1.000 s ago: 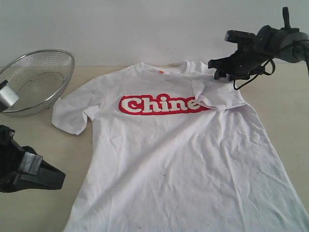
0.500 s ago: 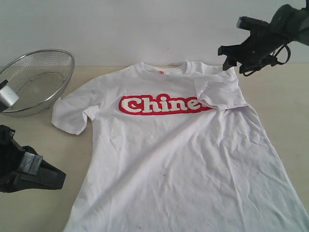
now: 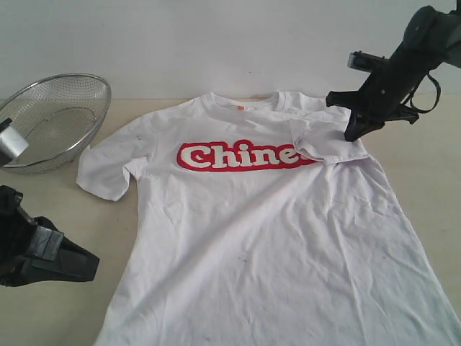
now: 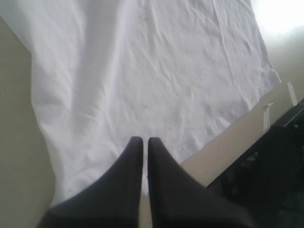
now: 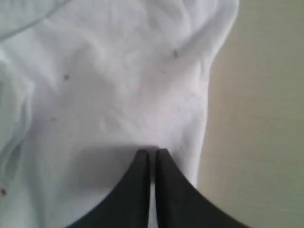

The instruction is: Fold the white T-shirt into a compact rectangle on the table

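The white T-shirt (image 3: pixel 252 231) lies chest up on the table (image 3: pixel 65 216), its red-outlined lettering partly covered by the right sleeve (image 3: pixel 328 140), which is folded inward over the chest. My right gripper (image 3: pixel 353 133) points down at that sleeve's outer edge, shut, with no cloth between its fingers. In the right wrist view the right gripper (image 5: pixel 151 152) hangs just over the T-shirt (image 5: pixel 118 85) near its edge. My left gripper (image 3: pixel 94 265) rests shut and empty at the near left, off the shirt. In the left wrist view the left gripper (image 4: pixel 142 140) points across the T-shirt (image 4: pixel 156 71).
A wire-mesh metal basket (image 3: pixel 54 119) stands at the far left of the table. Bare tabletop (image 5: pixel 261 118) lies to the right of the shirt. The table's near edge and dark equipment (image 4: pixel 275 166) show beyond the shirt's hem.
The right gripper pulled away from the folded sleeve, then tipped downward toward it, and its jaws went from open to shut. The left gripper barely shifted.
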`<state>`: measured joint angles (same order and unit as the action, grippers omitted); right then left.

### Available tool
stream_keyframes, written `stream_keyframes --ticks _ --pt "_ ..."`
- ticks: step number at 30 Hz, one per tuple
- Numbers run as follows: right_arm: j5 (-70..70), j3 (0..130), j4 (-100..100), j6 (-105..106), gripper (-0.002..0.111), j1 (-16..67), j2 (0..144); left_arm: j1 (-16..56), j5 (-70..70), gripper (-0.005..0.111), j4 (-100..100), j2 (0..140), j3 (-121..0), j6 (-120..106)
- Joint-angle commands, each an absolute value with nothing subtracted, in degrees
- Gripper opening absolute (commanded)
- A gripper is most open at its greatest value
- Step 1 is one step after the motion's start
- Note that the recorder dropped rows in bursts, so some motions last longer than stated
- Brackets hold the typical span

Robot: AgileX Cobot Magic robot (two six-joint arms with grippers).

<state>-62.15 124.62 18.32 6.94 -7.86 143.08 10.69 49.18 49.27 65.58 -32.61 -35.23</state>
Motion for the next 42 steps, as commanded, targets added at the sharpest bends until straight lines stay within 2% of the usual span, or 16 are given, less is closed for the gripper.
stream_keyframes --ticks 1,12,18,20,22,24,28,42 --pt "-61.95 124.49 16.82 6.15 0.000 -8.00 144.59 10.68 49.47 0.004 50.56 65.72 -32.77 -36.05" --pt "-62.31 124.60 8.15 3.07 0.000 -8.06 143.92 10.68 50.06 0.004 50.56 65.72 -32.77 -36.05" --pt "-61.36 124.60 11.69 3.88 0.000 -8.06 139.70 10.68 51.19 0.004 50.56 65.72 -32.77 -36.44" --pt "-60.11 124.60 19.71 7.47 0.000 -7.95 137.68 10.68 51.33 0.004 50.56 65.72 -32.77 -36.44" --pt "-56.88 124.60 24.92 8.86 0.000 -5.96 137.23 10.68 50.98 0.004 50.56 65.72 -32.77 -36.44" --pt "-53.03 124.60 22.09 8.42 0.000 -1.78 139.98 10.68 50.82 0.004 50.56 65.72 -32.77 -36.44" --pt "-49.77 124.60 16.67 3.65 0.000 0.60 142.50 10.68 51.21 0.004 50.56 65.72 -32.77 -36.44" --pt "-52.43 124.59 17.22 5.96 0.000 -3.61 140.86 10.68 51.44 0.004 50.32 65.72 -32.77 -36.44"
